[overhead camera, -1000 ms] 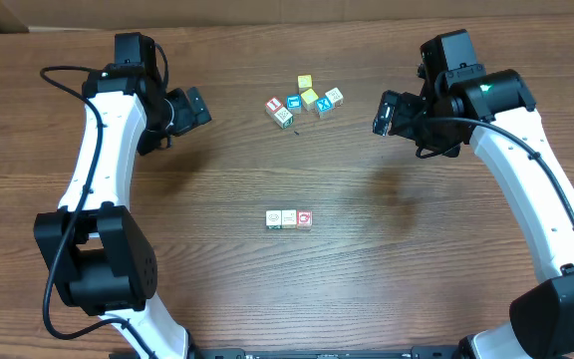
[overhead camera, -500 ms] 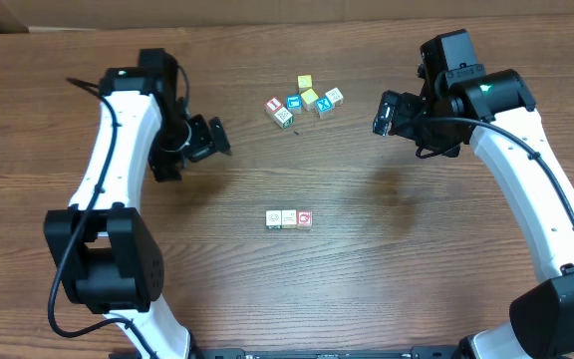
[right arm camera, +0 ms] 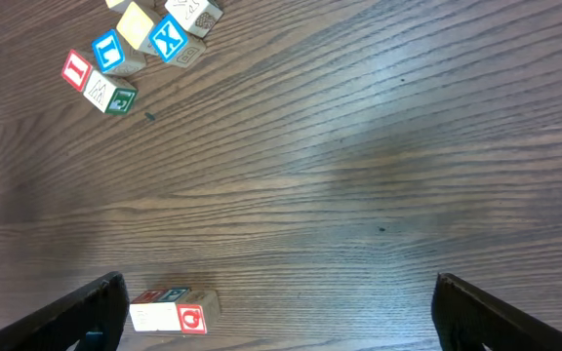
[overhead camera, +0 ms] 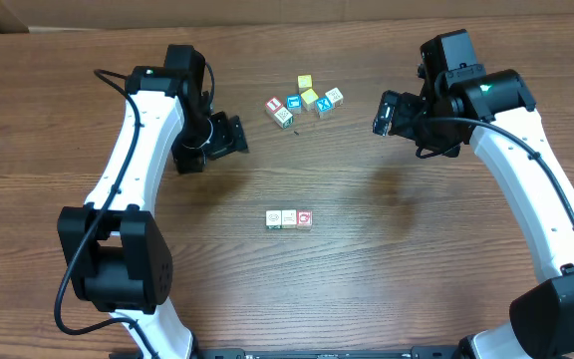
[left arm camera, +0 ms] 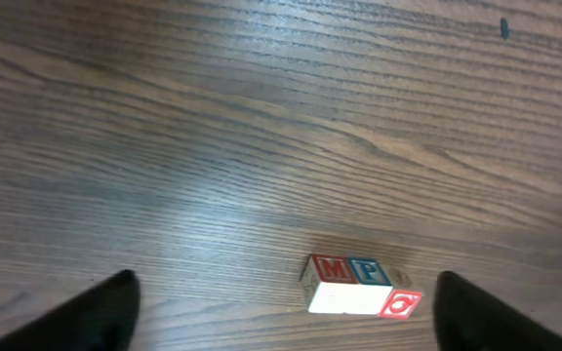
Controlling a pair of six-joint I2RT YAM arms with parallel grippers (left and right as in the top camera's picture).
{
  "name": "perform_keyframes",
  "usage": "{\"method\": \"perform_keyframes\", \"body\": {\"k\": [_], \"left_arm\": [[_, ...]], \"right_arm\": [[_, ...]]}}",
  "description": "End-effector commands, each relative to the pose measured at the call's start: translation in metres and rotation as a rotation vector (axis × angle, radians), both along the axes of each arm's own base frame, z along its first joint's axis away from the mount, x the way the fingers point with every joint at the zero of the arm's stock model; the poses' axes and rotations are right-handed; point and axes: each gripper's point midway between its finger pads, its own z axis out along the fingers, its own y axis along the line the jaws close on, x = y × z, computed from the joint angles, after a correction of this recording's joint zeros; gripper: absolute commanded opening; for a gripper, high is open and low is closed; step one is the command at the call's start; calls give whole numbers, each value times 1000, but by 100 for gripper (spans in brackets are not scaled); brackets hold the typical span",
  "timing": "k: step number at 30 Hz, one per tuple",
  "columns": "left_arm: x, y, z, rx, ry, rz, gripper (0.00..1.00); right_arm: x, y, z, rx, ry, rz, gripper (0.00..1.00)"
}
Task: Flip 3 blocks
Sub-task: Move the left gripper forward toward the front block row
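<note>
Three small wooden blocks [overhead camera: 289, 218] lie touching in a short row at the middle of the table. The right one shows a red ring on top [overhead camera: 305, 218]. In the left wrist view the row [left arm camera: 351, 297] lies ahead, between the finger lines, with a red M, a blue P and the red ring face [left arm camera: 401, 303]. My left gripper [overhead camera: 231, 137] hovers up and to the left of the row, open and empty. My right gripper [overhead camera: 385, 112] hangs far up and to the right, open and empty. The right wrist view shows the row [right arm camera: 169, 312] at its lower left.
A loose cluster of several other cubes [overhead camera: 305, 100] sits at the back centre, among them yellow-faced ones [overhead camera: 305, 83] and one with a blue X [overhead camera: 324, 107]. It appears again as the cluster [right arm camera: 135, 49] in the right wrist view. Bare wood [overhead camera: 417, 249] surrounds the row.
My left arm has swung to the right, from the table's left side toward the centre. The right arm and all the blocks have stayed put.
</note>
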Motion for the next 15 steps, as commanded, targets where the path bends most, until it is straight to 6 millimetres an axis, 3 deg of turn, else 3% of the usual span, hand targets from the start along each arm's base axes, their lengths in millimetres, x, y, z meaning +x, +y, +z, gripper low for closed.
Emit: {"method": "perform_keyframes", "body": {"k": [1,8,11,12,15], "left_arm": [[-1,-6,6,-2,-20,-28,77],[2,-9,5,30,-41,-46,78],[3,-12,5,29,-48,-55,69],[3,-13,5,29,-49,-57,64],[2,-19,5,29,-50,-72,9]], "right_arm": [[2,-1,1,-1,-9,-2,100],[2,-1,1,-1,-9,-2,100],[2,-1,1,-1,-9,-2,100],[2,-1,1,-1,-9,-2,100],[2,-1,1,-1,-9,-2,100]]}}
